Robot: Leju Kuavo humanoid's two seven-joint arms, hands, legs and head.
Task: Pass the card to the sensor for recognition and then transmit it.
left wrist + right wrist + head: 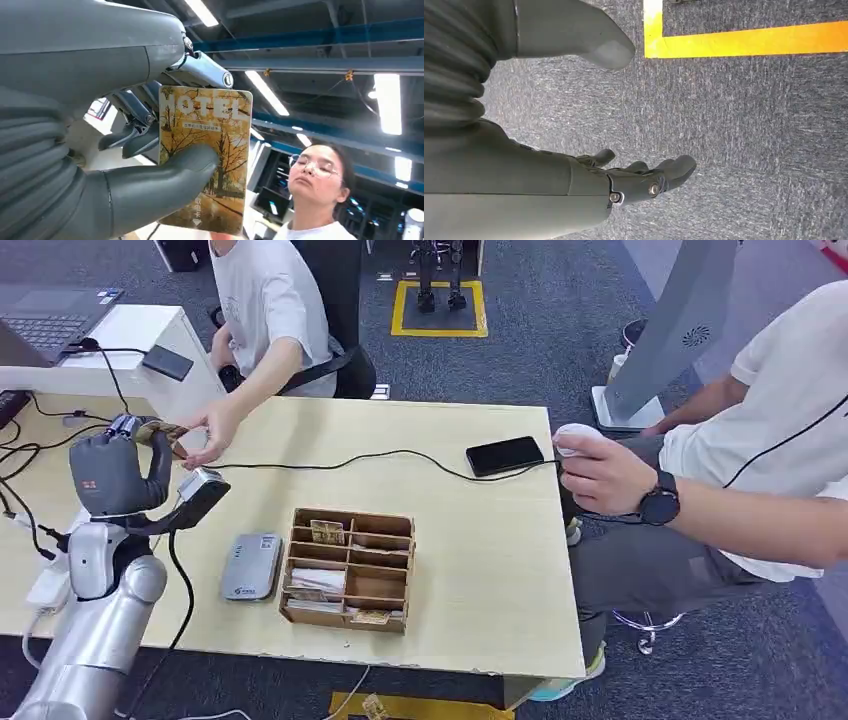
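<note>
My left hand (118,472) is raised over the table's left part and pinches the card (160,430) between thumb and fingers. In the left wrist view the card (206,150) reads "HOTEL" over autumn trees, and my thumb (165,180) presses on its face. A person's hand (212,432) reaches across the table from the far side to the card's outer end. The grey card sensor (251,566) lies flat on the table, nearer the front edge than the hand. My right hand (639,177) hangs over grey carpet, its fingers apart and holding nothing.
A wooden compartment box (348,568) with several cards stands right of the sensor. A black phone (505,455) on a cable lies at the table's far right. A second person (700,490) sits at the right edge. A laptop (50,320) sits far left. Cables trail by my left arm.
</note>
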